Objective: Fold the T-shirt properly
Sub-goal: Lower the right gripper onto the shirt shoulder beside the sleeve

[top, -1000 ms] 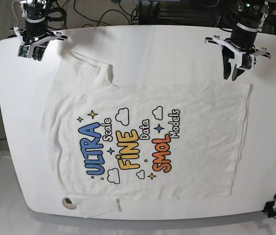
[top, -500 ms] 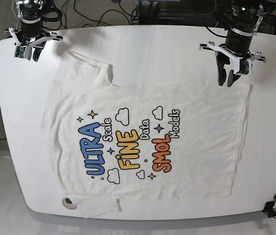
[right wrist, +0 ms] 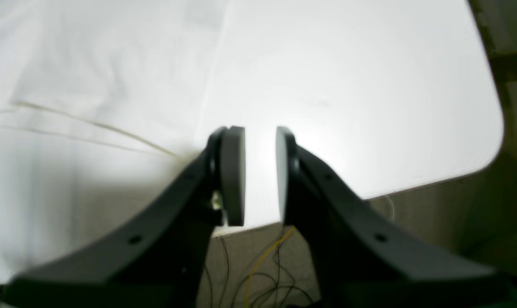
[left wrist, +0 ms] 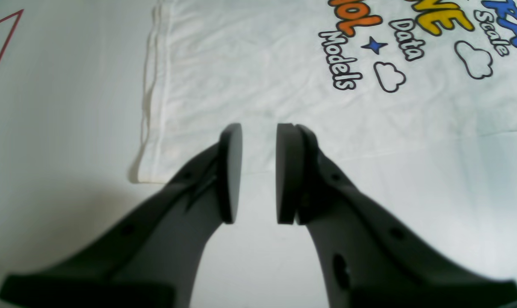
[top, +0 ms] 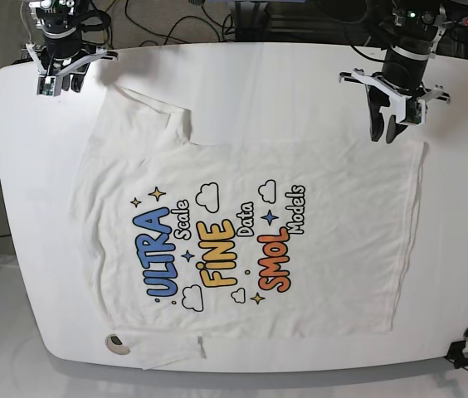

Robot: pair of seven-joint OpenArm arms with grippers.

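Both jaws part-open, empty. Lower left gripper (top: pixel 384 133) onto the T-shirt (top: pixel 300 249) far hem corner; bring right gripper (top: pixel 55 85) to the sleeve; pinch both layers

In the left wrist view the T-shirt (left wrist: pixel 284 77) is cut off at the 12 and 3 o'clock edges, so the blue and yellow lettering is only partly readable. In the right wrist view the cloth at 9 o'clock is blurred and washed out, with no print discernible. In the base view a sleeve reaches just to the table (top: pixel 242 75) edge at 7 o'clock, in full view.
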